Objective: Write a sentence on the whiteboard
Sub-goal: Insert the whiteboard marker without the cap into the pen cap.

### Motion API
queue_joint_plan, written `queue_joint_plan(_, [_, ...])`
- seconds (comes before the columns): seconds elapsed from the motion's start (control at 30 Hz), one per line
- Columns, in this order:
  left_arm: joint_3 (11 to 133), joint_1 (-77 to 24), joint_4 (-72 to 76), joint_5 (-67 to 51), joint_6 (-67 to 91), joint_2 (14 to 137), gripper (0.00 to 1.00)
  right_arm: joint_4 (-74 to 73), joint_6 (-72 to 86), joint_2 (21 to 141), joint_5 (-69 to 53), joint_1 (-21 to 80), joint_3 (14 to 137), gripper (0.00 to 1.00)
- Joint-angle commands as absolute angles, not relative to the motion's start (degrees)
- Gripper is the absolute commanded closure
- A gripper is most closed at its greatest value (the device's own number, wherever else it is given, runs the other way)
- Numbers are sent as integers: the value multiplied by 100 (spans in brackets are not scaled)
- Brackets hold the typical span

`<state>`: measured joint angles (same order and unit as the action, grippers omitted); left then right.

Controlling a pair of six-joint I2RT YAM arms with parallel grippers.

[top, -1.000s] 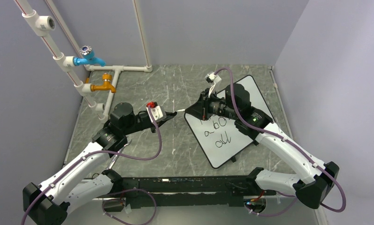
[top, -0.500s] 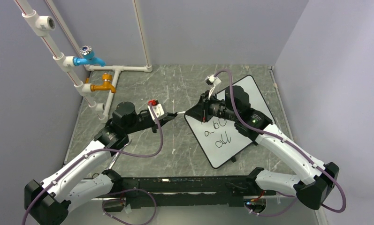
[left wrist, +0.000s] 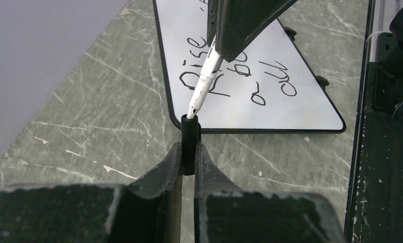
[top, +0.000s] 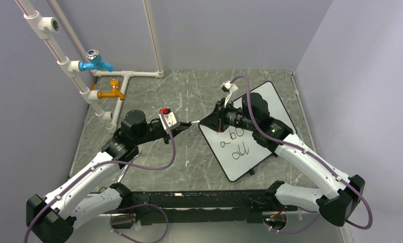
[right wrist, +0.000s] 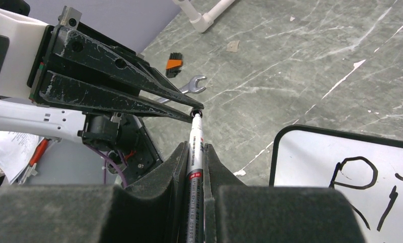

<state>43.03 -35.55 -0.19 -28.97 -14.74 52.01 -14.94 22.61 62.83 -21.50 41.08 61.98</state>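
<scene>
White pipes (top: 68, 63) with a blue tap (top: 95, 62) and an orange tap (top: 111, 93) run down the left wall above a grey marbled counter (top: 153, 96). On the counter behind the left arm, the right wrist view shows a wrench (right wrist: 186, 86) and a small orange-and-black object (right wrist: 173, 63) that cannot be identified.

The left arm reaches toward the middle of the counter. Its end effector (left wrist: 189, 152) is clenched on a short black cap (left wrist: 190, 142), which points its open mouth to the right.

A marker (right wrist: 195, 134) meets the cap head on, its white tip at the cap's mouth. How far the tip sits inside cannot be told. The right end effector (right wrist: 195, 152) is clenched around the marker's barrel and points it left. In the top view the two end effectors face each other just left of the board's leftmost corner.

The whiteboard (top: 242, 167) lies flat on the counter, right of centre and turned at an angle, partly under the right arm. The sentence (left wrist: 242, 68) runs across it in slanted black marker lines. "Rise" and "all" read clearly in the left wrist view, while the marker and the right end effector cover part of the middle line.
</scene>
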Motion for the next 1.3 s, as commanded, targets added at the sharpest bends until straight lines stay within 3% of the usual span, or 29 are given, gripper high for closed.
queue_joint_plan(0.0, [4405,-3533,287,-3177,-1563,5048,100,-1540,2090,6405,-2263,4133,6370,100])
queue_joint_plan(0.93, [4478,-3831,-191,-3821,-1884,5111,100,-3352,498,7583,-3193,4279,7750,100])
queue_joint_plan(1.27, [4461,-3835,-133,-3715,-1801,5009,100,-2987,728,7730,-3274,4589,7513,100])
